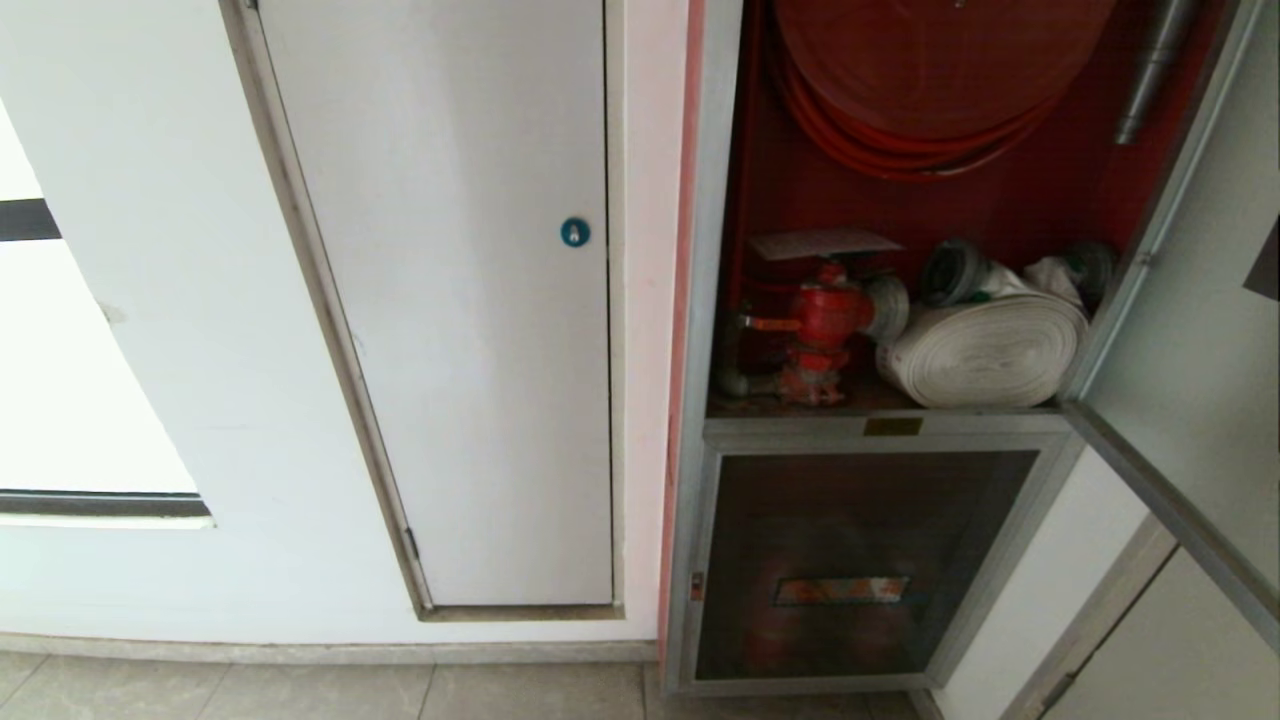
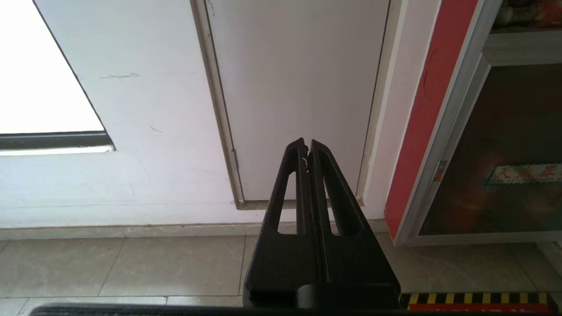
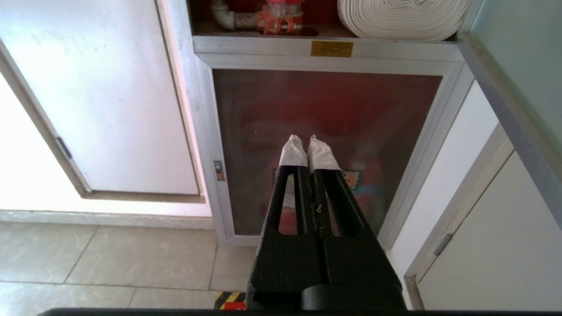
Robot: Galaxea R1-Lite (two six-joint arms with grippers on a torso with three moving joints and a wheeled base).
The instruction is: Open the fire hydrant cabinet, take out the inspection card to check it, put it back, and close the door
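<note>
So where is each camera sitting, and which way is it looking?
Head view: up on the robot's head, looking forward and down at the open fire hydrant cabinet, its door swung right; no arms show.
Left wrist view: behind the shut left gripper, facing the white door and floor.
Right wrist view: behind the shut right gripper, facing the lower dark panel.
Head and right wrist views share the white rolled hose and red valve.

We can read no text for certain. A small brass plate (image 3: 331,48) on the fire hydrant cabinet (image 1: 700,300) rail carries print too fine for us to read. The label (image 2: 524,174) on the lower dark panel (image 1: 860,560) shows red characters over a line of illegible capitals.
</note>
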